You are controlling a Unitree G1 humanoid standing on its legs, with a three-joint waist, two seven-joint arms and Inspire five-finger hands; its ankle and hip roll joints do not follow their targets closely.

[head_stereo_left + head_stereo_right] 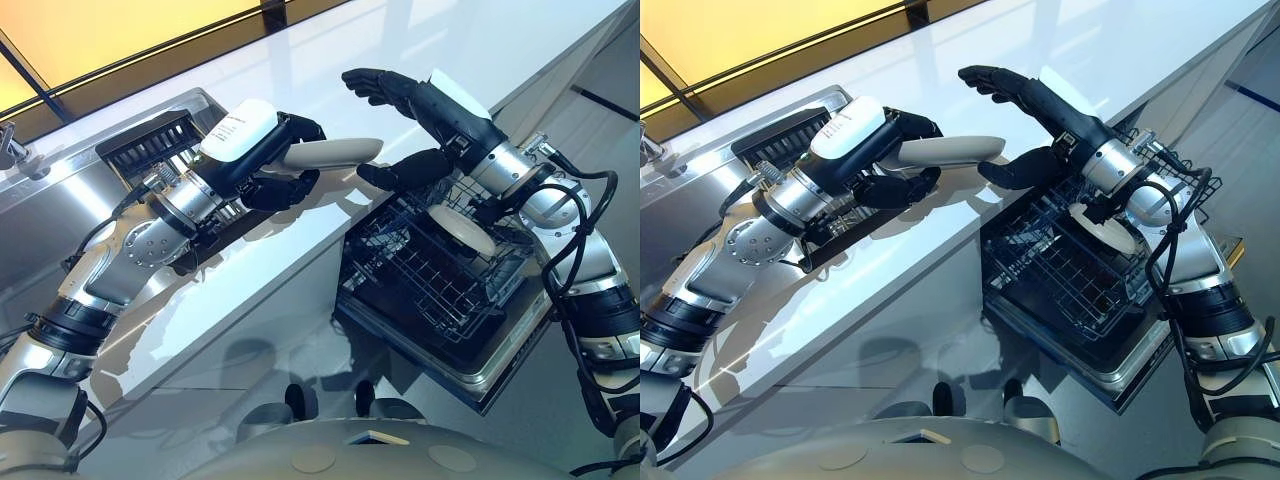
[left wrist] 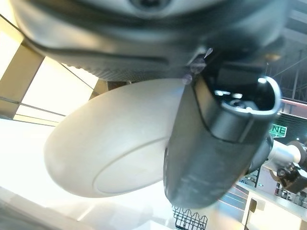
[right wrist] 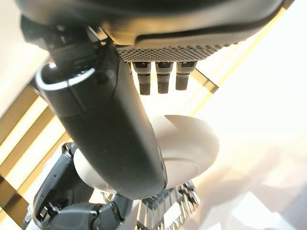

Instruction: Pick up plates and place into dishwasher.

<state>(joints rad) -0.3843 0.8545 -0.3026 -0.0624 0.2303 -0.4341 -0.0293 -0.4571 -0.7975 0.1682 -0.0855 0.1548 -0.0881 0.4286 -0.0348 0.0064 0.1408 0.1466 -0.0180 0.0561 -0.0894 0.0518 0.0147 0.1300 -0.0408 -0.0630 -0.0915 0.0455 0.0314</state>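
Left robot hand [image 1: 265, 155] grips plate [image 1: 335, 153]; right robot hand [image 1: 405, 125] spread.

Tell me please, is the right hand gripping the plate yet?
No, the right hand is open beside the plate, which the left hand grips.

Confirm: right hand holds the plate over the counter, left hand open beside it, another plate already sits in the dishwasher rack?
Hands are swapped. In the left eye view the left hand grips the plate over the counter; the right hand is open beside it. Another plate does sit in the dishwasher rack.
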